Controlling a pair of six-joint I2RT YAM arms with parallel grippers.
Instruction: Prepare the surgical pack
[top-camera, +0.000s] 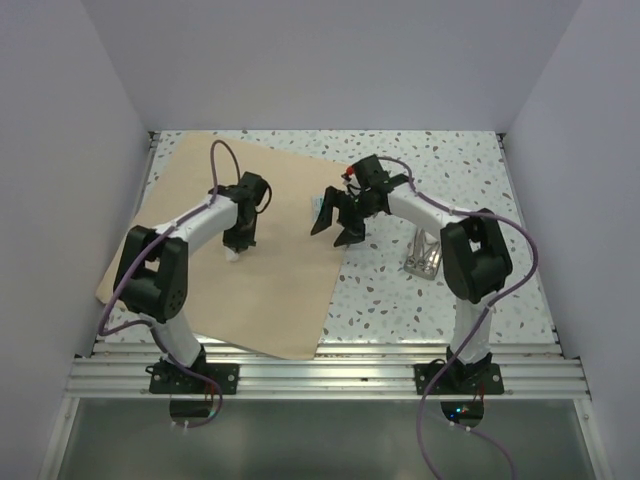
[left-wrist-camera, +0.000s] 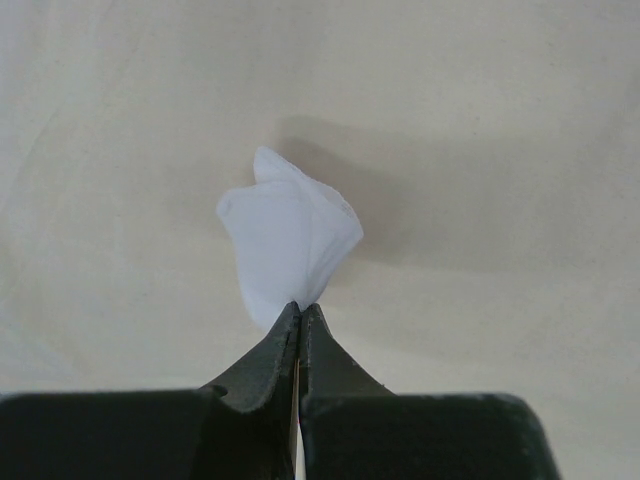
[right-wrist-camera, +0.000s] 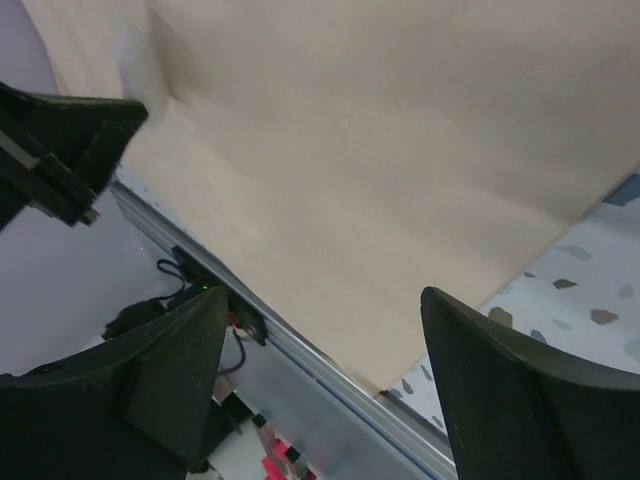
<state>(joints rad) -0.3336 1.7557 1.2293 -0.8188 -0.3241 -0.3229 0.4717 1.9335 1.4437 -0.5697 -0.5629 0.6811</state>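
Tan wrap sheet (top-camera: 270, 290) lies flat on the left half of the speckled tabletop (top-camera: 400, 300). Left gripper (top-camera: 237, 247) is over the sheet's middle, fingers pinched tight on a crumpled white gauze (left-wrist-camera: 290, 240) whose free end hangs above the sheet. Right gripper (top-camera: 337, 228) hangs at the sheet's 3 o'clock edge, fingers spread wide, holding nothing. Steel tray (top-camera: 424, 256) sits off the sheet at 3 o'clock from the right gripper, contents unclear.
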